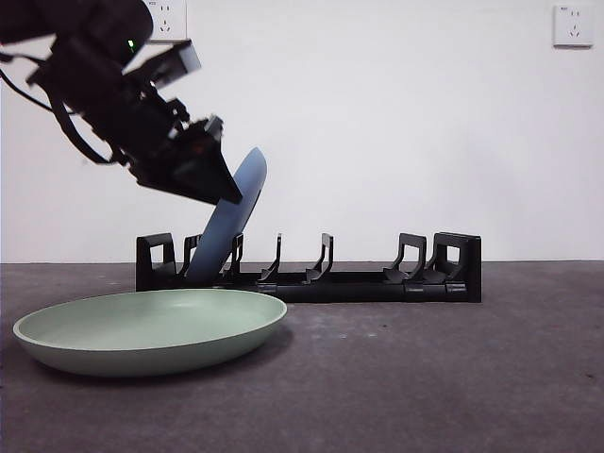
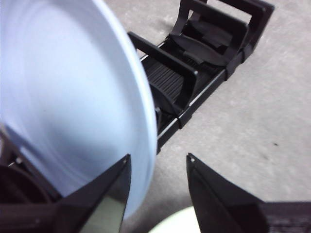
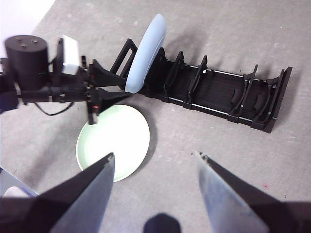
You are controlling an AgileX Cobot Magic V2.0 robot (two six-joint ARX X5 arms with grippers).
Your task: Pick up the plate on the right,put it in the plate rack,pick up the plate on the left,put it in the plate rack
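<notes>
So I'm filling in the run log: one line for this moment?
left gripper: open, at blue plate | blue plate: tilted in plate rack | green plate: on table | right gripper: open, waiting

Soft, even light fills the front view: the white wall [image 1: 396, 123] is bright and flat while the dark arm [image 1: 113, 85] stands nearly in silhouette, and the green plate [image 1: 151, 330] throws only a faint, diffuse shadow on the grey worktop [image 1: 444, 377]. In the left wrist view the blue plate [image 2: 63, 97] is close, blurred and washed pale, and the plate rack [image 2: 194, 73] behind it is soft too. The right wrist view is sharper at mid-distance, though its own right pincer [image 3: 154, 194] blurs at the picture's edge, with a dull sheen on the fingers [image 3: 228, 204].
</notes>
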